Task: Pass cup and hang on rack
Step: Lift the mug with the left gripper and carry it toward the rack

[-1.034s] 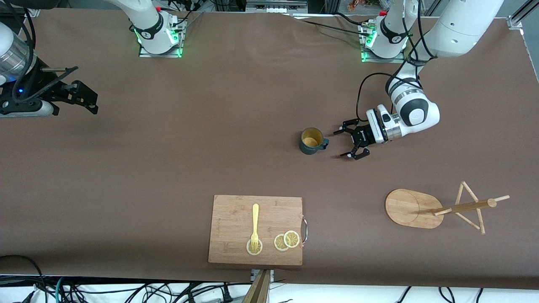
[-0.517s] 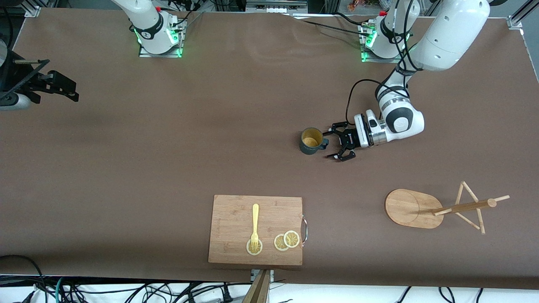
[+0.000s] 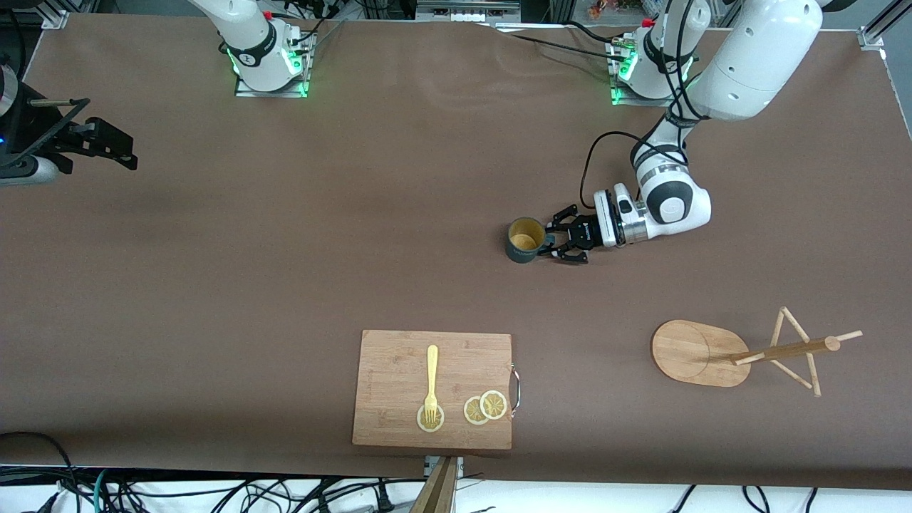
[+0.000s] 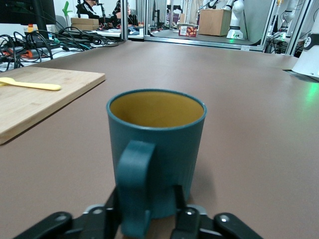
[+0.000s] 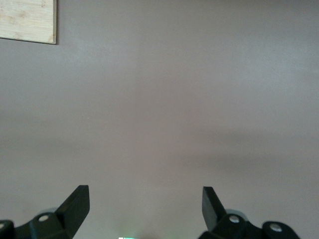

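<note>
cup (image 3: 526, 241) handle sits between my left gripper (image 3: 558, 245) jaws, which are closing. a second ago they stood wide beside it. right gripper (image 3: 107, 146) waits, spread.

**Three cameras: one high overview, two wrist close-ups**

The front camera hangs high, looking steeply down over the whole tabletop (image 3: 285, 271) toward both arm bases along the top edge. The left wrist camera sits low, nearly level with the surface and very close to the cup (image 4: 157, 149), facing along the tabletop; it shares the cup and the cutting board (image 4: 35, 102) with the overview. The right wrist camera looks down from above at bare tabletop, sharing with the overview only a corner of that board.
</note>
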`<state>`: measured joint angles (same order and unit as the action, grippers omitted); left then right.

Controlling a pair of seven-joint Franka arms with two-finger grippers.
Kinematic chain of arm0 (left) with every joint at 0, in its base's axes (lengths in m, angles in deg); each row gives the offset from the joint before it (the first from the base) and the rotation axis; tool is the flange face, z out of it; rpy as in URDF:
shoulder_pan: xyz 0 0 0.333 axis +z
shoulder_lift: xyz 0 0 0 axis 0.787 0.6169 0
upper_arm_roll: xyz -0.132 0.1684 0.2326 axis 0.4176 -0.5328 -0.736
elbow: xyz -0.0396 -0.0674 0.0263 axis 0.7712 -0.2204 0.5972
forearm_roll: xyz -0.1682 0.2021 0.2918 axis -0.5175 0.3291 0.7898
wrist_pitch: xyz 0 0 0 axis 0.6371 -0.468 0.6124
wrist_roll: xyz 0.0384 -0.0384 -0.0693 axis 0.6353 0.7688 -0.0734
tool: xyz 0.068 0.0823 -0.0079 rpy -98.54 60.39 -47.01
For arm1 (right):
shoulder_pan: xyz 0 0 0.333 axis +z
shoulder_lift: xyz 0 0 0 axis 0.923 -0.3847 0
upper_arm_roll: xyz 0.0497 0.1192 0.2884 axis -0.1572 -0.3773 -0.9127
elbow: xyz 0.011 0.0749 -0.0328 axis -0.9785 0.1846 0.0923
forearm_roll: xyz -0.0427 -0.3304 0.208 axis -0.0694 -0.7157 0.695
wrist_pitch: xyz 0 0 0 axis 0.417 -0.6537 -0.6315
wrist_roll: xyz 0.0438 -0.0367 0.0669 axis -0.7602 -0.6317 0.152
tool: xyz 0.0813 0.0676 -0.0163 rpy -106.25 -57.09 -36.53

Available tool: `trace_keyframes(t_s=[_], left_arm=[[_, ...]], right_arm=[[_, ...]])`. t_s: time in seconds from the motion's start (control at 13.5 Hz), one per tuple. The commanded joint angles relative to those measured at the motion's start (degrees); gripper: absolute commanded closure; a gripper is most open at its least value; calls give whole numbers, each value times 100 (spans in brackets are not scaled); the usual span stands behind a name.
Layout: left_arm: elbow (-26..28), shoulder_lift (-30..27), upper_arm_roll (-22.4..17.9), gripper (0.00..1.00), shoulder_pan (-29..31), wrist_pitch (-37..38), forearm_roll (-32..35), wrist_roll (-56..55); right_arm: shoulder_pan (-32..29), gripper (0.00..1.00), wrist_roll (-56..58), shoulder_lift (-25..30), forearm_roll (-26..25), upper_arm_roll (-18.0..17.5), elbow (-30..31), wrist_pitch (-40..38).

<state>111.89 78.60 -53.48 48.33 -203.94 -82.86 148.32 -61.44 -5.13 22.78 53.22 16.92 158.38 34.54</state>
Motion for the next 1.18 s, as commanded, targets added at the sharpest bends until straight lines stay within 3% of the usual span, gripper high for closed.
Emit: trace_keyframes(t_s=[0.0, 0.3, 0.59, 0.81, 1.11], left_arm=[[93, -127, -16, 100, 260, 166, 2, 154], [102, -662, -182, 100, 576, 902, 650, -2636], [58, -935, -463, 100, 1060, 2096, 705, -4844], [14, -1068, -482, 100, 1831, 3117, 705, -6997], [-92, -1006, -482, 100, 2659, 3979, 705, -8669]], right_arm=[[-101, 0, -27, -24, 5, -106, -74, -78], [-110, 0, 8, -33, 5, -80, -74, -140], [-93, 0, -18, -68, 32, -97, -74, -78], [-101, 0, 43, -86, 32, -97, -56, -96], [-101, 0, 43, -77, 32, -97, -56, -149]])
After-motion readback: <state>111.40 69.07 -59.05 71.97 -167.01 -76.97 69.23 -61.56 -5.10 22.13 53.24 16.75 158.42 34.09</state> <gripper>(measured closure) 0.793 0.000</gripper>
